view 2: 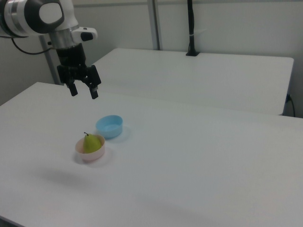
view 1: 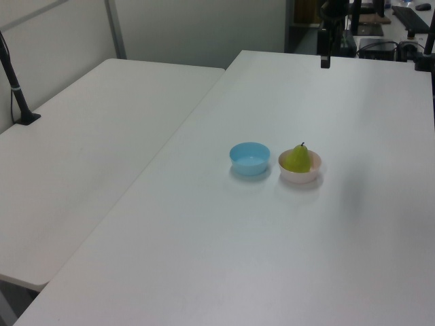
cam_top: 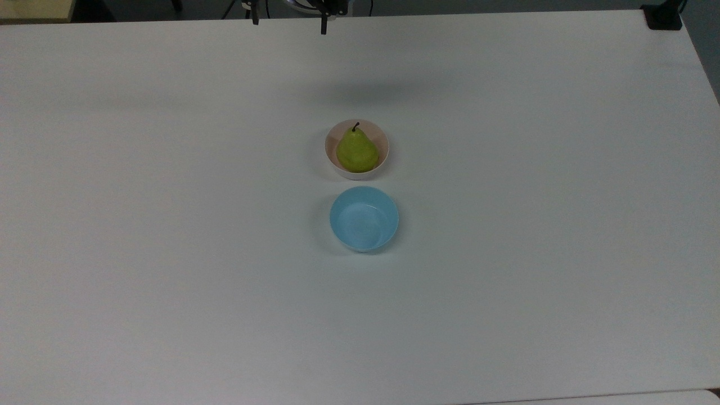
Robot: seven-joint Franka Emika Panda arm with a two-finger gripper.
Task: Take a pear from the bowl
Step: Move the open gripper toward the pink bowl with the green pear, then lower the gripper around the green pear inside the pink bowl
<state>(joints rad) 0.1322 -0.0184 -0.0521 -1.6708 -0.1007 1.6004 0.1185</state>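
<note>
Top view. The pear (cam_top: 356,151) stands upright in the pink bowl (cam_top: 383,140) near the middle of the white table (cam_top: 169,253), its stem toward the top view's upper edge. An empty blue bowl (cam_top: 364,219) sits just beside the pink one, on the side nearer the top view's lower edge, apart from it. Two dark fingertips of the gripper (cam_top: 288,21) hang at the top view's upper edge, well apart from the fruit. Bare tabletop lies open on every side of the bowls.

Left view. The pear (view 1: 298,159) fills most of the bowl (view 1: 300,175), with the blue bowl (view 1: 249,158) on the left view's left. A second table (view 1: 75,156) adjoins the first; its seam is far from the bowls.

Right view. The gripper (view 2: 82,90) hangs high above the table, fingers spread wide and holding nothing, up and toward the right view's left of the pear (view 2: 92,143). The bowl (view 2: 90,152) is light and shallow, so a fingertip landing on its rim would likely tip or push it, perhaps into the blue bowl (view 2: 110,126). The pear's rounded, tapering body may slip from a grasp taken too high.
</note>
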